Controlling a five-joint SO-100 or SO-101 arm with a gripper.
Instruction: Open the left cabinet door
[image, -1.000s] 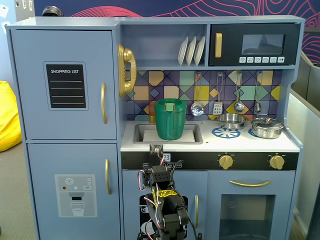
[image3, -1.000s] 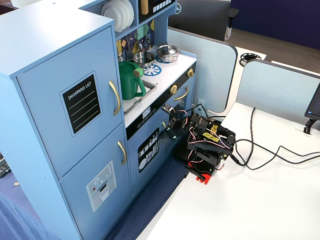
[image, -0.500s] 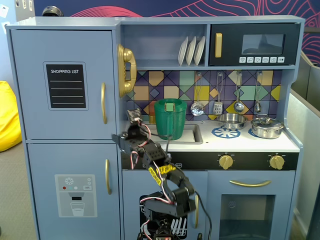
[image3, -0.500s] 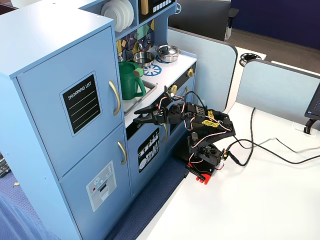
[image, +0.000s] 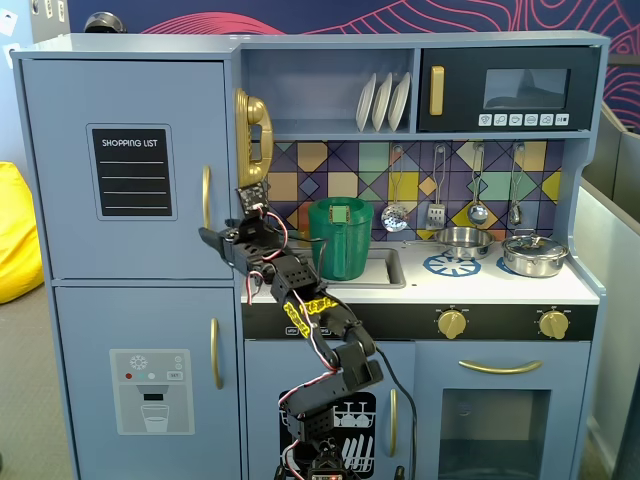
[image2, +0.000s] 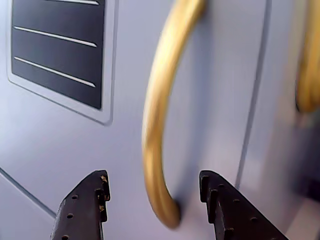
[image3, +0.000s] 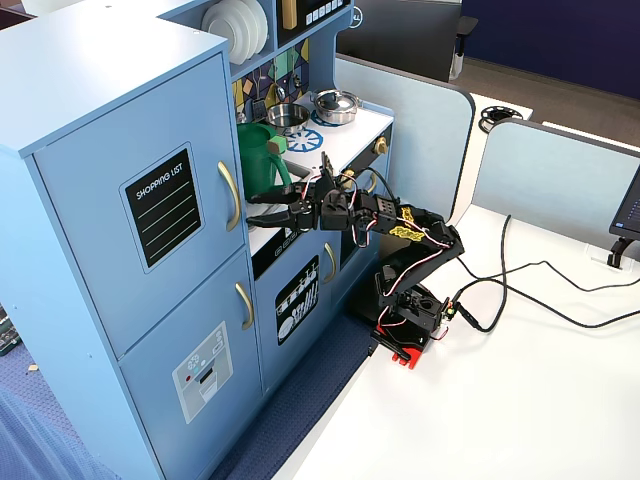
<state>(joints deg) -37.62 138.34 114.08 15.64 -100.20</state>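
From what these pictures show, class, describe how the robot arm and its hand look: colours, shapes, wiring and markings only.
The black plastic robot arm is built of blocky segments, with red, white and black wires looping along its joints. One link carries a yellow patterned band, and its base shows a red edge. The hand has two flat black fingers dotted with small holes and stepped inner edges.

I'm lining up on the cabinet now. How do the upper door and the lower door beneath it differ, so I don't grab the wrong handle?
The upper door carries a black SHOPPING LIST panel; the lower door carries a white water-dispenser graphic. The upper handle sits just beside the open gripper, its lower end between the fingers in the wrist view; the lower handle sits well below it. Both doors are blue-grey, shut, with curved gold handles on the right edge.
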